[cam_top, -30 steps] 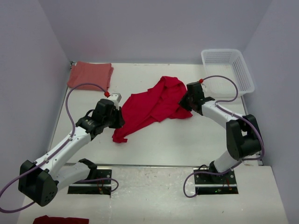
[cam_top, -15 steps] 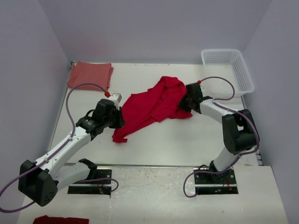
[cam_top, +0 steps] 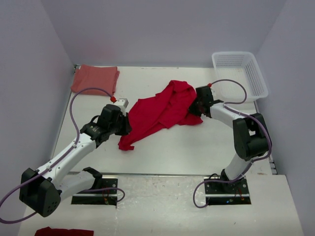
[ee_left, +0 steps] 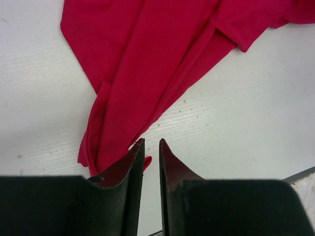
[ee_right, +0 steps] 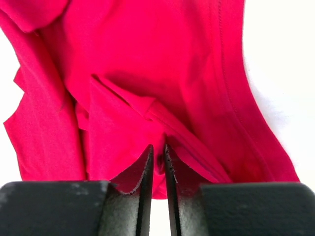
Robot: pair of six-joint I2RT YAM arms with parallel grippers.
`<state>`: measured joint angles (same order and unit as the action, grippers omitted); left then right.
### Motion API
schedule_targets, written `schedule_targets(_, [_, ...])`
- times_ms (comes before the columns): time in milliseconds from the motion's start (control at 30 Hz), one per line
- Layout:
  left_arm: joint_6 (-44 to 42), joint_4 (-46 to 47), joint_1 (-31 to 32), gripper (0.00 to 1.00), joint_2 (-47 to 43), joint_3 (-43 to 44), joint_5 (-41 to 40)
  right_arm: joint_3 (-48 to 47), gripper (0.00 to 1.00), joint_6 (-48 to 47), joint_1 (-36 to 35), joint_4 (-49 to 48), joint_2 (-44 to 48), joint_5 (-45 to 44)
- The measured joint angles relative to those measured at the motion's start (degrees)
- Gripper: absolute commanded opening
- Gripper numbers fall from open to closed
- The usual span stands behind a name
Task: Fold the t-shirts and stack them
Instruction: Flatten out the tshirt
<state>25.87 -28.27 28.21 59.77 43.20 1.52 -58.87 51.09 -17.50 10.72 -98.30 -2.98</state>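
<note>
1. The right gripper (ee_right: 158, 147) has pushed in against the bright red t-shirt (cam_top: 162, 110) and its jaws have narrowed. The left arm hasn't moved.
2. That shirt lies crumpled mid-table (cam_top: 197, 147). The salmon t-shirt (cam_top: 95, 78) sits folded at the far-left corner.
3. It's soft, light and limp, so it will likely sag and bunch. Better held by the hem or shoulder edges.
4. The right jaws are nearly closed on a raised fold. The left gripper (ee_left: 150, 143) is nearly closed too, held above the shirt, gripping nothing.
5. The right wrist view shows the pinch. The top view hides it but shows the whole spread.
</note>
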Motion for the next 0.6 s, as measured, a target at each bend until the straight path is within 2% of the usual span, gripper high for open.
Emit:
schedule_targets(67, [0.0, 0.0, 0.0, 0.19, 0.1, 0.0, 0.0, -0.5, 0.0, -0.4, 0.0, 0.0, 0.0, 0.0])
schedule_targets(233, [0.0, -0.1, 0.0, 0.23, 0.2, 0.0, -0.3, -2.1, 0.0, -1.3, 0.2, 0.0, -1.2, 0.9])
schedule_targets(267, [0.0, -0.1, 0.0, 0.33, 0.2, 0.0, -0.4, -2.3, 0.0, -1.6, 0.2, 0.0, -1.5, 1.0])
schedule_targets(367, [0.7, -0.4, 0.0, 0.43, 0.2, 0.0, -1.6, -2.6, 0.0, -2.6, 0.3, 0.4, -2.0, 1.1])
schedule_targets(467, [2.3, -1.4, 0.4, 0.42, 0.3, 0.0, -3.7, -4.1, 0.0, -4.1, 0.3, 0.8, -2.7, 1.3])
schedule_targets(600, [5.5, -3.0, 2.0, 0.35, 0.6, 0.0, -5.5, -5.5, 0.0, -6.0, 0.3, 0.8, -3.1, 2.3])
